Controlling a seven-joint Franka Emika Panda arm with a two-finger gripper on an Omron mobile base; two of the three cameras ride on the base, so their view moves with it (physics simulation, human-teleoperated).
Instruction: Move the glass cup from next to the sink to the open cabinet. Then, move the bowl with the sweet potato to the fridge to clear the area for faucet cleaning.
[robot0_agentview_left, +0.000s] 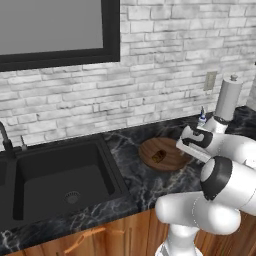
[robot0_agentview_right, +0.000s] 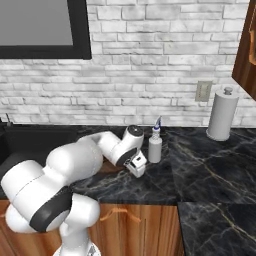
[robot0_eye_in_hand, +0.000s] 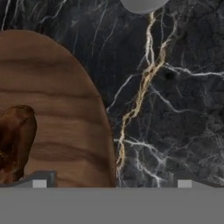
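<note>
The dark wooden bowl sits on the black marble counter to the right of the sink. The brown-orange sweet potato lies inside it. My gripper hovers low over the bowl's right rim, open and empty. In the hand view the bowl takes up the left, with the sweet potato at its lower left. Its rim runs between my wide-apart fingertips. The faucet stands at the far left. The edge of the reddish-brown cabinet shows at the upper right. The glass cup is out of view.
A soap bottle stands close behind my gripper. A paper towel roll stands by the brick wall beside an outlet. Bare counter stretches to the right. Wooden lower cabinets with curved handles front the counter.
</note>
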